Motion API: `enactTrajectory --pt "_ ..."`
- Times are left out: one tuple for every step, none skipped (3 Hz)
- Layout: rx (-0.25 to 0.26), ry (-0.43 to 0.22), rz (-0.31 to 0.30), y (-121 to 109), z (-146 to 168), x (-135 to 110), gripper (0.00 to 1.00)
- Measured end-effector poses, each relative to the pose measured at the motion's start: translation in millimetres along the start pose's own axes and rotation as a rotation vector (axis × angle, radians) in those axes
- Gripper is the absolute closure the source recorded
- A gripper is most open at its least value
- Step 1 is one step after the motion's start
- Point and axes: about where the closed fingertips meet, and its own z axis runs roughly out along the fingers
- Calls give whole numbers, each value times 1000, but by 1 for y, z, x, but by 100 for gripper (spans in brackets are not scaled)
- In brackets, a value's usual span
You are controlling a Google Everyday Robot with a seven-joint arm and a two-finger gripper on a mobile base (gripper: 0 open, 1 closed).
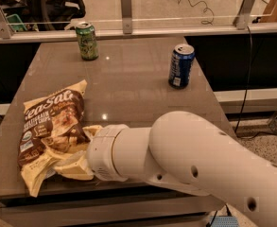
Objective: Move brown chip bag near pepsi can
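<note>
Dark-brown crinkly chip bag with pale yellow edges lies flat at the near left of the grey-brown table. Its long axis runs from the near edge toward the far side, leaning a little to the right at the far end. White lettering across its far end reads "Sea Salt". A smaller line below seems to end in "chips", and the rest is too fine to read.

At the bag's near right corner sits the pale cream gripper, overlapping the bag's yellow edge. The bag therefore lies to the left of the gripper and slightly farther away. Whether the gripper is clamped on the bag or only resting against it, I cannot tell. The bulky white arm reaches in from the near right.

A dark blue aluminium pepsi can with a silver top stands upright at the far right, well apart from the bag. Its white label patch is not legible. The coming move likely has to carry the bag far and right. A green drink can stands at the far left, with no readable writing.
</note>
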Motion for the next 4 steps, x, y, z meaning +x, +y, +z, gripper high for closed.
enactTrajectory --pt "49 24 -49 -15 -12 -1 87" --pt "83 67 -78 -30 -30 7 100" --pt "109 111 -83 -51 -62 17 100" --pt "142 158 -51 -68 -109 35 100"
